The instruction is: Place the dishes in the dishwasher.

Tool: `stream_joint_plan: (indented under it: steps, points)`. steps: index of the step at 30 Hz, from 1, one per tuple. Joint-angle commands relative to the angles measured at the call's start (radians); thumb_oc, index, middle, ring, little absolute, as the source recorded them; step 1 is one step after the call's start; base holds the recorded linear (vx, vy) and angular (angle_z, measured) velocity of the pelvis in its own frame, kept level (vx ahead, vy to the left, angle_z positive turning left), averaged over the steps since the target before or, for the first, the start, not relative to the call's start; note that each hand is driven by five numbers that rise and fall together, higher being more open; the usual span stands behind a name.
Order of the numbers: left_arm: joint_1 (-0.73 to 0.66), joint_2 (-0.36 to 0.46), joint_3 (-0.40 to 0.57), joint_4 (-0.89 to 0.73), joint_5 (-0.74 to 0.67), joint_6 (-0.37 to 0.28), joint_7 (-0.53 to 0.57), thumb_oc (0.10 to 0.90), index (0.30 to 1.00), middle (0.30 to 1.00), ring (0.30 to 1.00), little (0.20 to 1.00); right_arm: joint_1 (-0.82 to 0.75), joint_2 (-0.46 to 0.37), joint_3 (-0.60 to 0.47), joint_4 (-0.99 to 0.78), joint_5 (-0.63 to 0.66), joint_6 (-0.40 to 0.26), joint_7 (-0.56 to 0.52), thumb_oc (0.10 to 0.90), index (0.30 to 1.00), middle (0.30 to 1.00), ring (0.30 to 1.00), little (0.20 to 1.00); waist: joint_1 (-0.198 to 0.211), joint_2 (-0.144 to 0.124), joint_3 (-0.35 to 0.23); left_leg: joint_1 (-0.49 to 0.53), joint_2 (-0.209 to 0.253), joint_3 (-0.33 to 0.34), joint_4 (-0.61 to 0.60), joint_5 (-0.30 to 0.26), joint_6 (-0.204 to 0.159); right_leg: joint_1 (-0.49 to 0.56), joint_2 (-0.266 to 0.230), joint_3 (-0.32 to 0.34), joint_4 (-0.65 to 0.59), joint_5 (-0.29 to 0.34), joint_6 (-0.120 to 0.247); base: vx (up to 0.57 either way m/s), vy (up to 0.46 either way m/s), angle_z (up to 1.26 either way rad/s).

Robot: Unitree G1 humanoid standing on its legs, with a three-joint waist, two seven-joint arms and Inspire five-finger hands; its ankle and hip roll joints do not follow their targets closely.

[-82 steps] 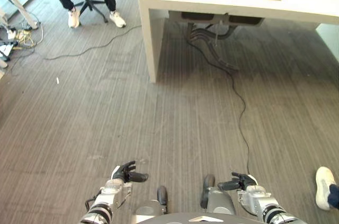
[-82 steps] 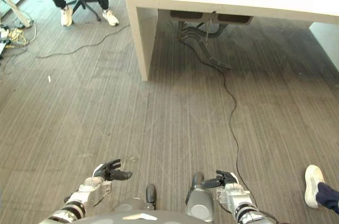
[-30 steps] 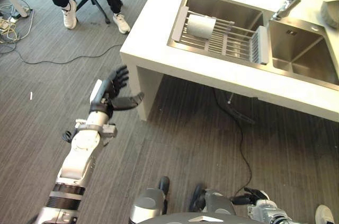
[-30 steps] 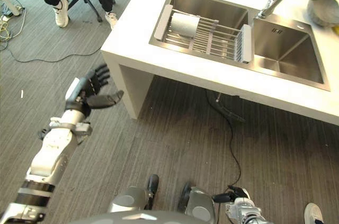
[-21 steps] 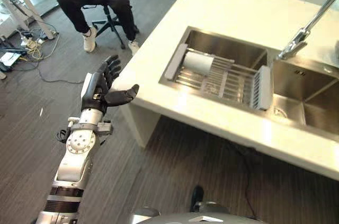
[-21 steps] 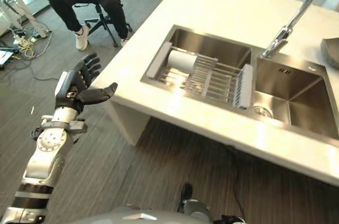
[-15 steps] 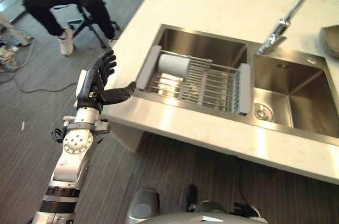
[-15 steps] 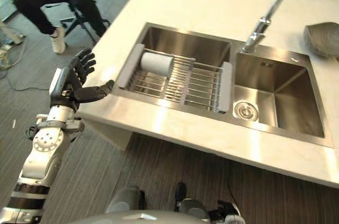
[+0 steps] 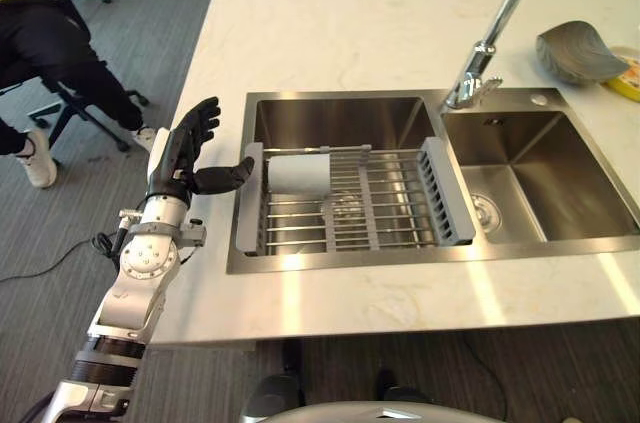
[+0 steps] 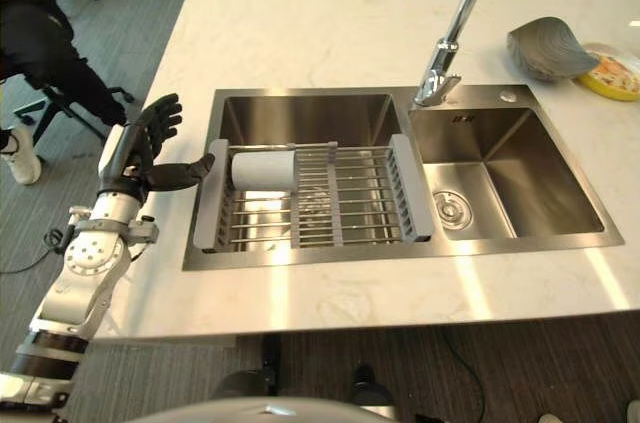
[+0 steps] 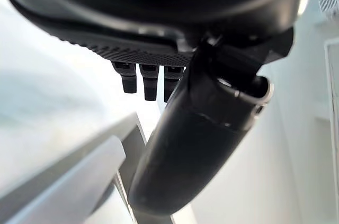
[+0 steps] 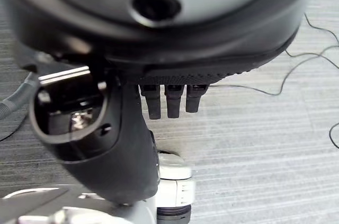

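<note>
the reach is nearly done. the left hand (image 9: 182,160) hovers with fingers spread wide, holding nothing, just beside the rack (image 9: 395,205). the white cup (image 9: 299,174) lies at its 3 o'clock; next it must close around it. the right hand (image 12: 127,144) is relaxed, empty.

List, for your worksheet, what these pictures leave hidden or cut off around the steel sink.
- The tall chrome tap: its spout is cut off by the top edge of both eye views.
- The white cylinder lying on the grey wire rack: whether it is a cup cannot be told.
- The yellow dish: cut off by the eye views' right edge.
- The left hand, open beside the rack.
</note>
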Motion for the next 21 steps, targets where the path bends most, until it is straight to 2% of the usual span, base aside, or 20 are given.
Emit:
stream_joint_plan:
  steps: [1,2,3,5,6,9,19,20,21]
  points:
    - [-0.237,0.048,-0.131,-0.034,0.267,-0.085,-0.032,0.800,0.900,0.900,0.900,0.900,0.068,-0.027,0.019,0.005,-0.013,-0.006,0.024,0.800,0.900,0.900,0.900,0.900,-0.025,0.042,-0.045,0.076,0.074,-0.017,0.054,-0.139,-0.085,-0.093,0.042,-0.001,0.053,-0.048,0.040,0.03,0.051,-0.25]
    - [-0.238,0.047,-0.132,-0.034,0.267,-0.085,-0.032,0.800,0.900,0.900,0.900,0.900,0.068,-0.027,0.018,0.005,-0.013,-0.006,0.024,0.800,0.900,0.900,0.900,0.900,-0.024,0.042,-0.045,0.077,0.074,-0.017,0.054,-0.139,-0.085,-0.093,0.042,-0.001,0.053,-0.048,0.040,0.04,0.067,-0.24]
    - [-0.279,0.069,-0.187,-0.027,0.318,-0.083,-0.040,0.800,0.900,0.900,0.900,0.900,0.078,-0.027,0.017,0.002,-0.006,-0.012,0.025,0.800,0.900,0.900,0.900,0.900,-0.037,0.043,-0.049,0.088,0.071,-0.010,0.045,-0.141,-0.082,-0.093,0.040,0.003,0.050,-0.044,0.045,0.02,0.046,-0.12]
    - [-0.298,0.079,-0.219,-0.020,0.347,-0.081,-0.046,0.800,0.900,0.900,0.900,0.900,0.083,-0.025,0.017,0.000,-0.006,-0.014,0.024,0.800,0.900,0.900,0.900,0.900,-0.038,0.045,-0.049,0.094,0.070,-0.005,0.041,-0.142,-0.081,-0.093,0.039,0.006,0.048,-0.042,0.047,0.02,0.041,-0.17]
    - [-0.329,0.093,-0.270,-0.009,0.383,-0.082,-0.052,0.800,0.900,0.900,0.900,0.900,0.089,-0.023,0.019,-0.006,-0.004,-0.015,0.022,0.800,0.900,0.900,0.900,0.900,-0.043,0.048,-0.051,0.104,0.067,0.003,0.034,-0.145,-0.078,-0.097,0.039,0.015,0.047,-0.039,0.051,0.01,0.023,-0.29]
    - [-0.333,0.109,-0.301,-0.003,0.436,-0.086,-0.055,0.800,0.900,0.900,0.900,0.900,0.102,-0.019,0.018,-0.005,-0.001,-0.019,0.023,0.800,0.900,0.900,0.900,0.900,-0.047,0.049,-0.053,0.111,0.068,0.013,0.027,-0.144,-0.074,-0.105,0.040,0.024,0.045,-0.032,0.054,-0.01,0.007,-0.24]
    - [-0.301,0.115,-0.303,0.028,0.540,-0.088,-0.038,0.800,0.900,0.900,0.900,0.900,0.125,-0.012,-0.023,0.033,0.031,-0.019,0.014,0.800,0.900,0.900,0.900,0.900,-0.048,0.052,-0.047,0.116,0.071,0.006,0.013,-0.141,-0.077,-0.093,0.040,0.001,0.021,-0.031,0.057,0.00,-0.012,-0.05]
    - [-0.336,0.165,-0.258,-0.031,0.532,-0.136,-0.054,0.800,0.900,0.900,0.900,0.900,0.105,-0.148,-0.109,0.083,0.084,-0.039,0.043,0.800,0.900,0.900,0.900,0.900,-0.037,0.044,-0.050,0.116,0.074,-0.003,0.010,-0.140,-0.081,-0.084,0.041,-0.013,0.012,-0.031,0.057,0.03,-0.075,0.09]
    - [-0.319,0.150,-0.250,-0.034,0.549,-0.128,-0.026,0.800,0.900,0.900,0.900,0.900,0.057,-0.113,-0.082,0.057,0.099,-0.049,0.032,0.800,0.900,0.900,0.900,0.900,-0.022,0.044,-0.053,0.115,0.074,-0.006,0.009,-0.138,-0.081,-0.082,0.040,-0.017,0.010,-0.031,0.056,0.03,-0.066,0.09]
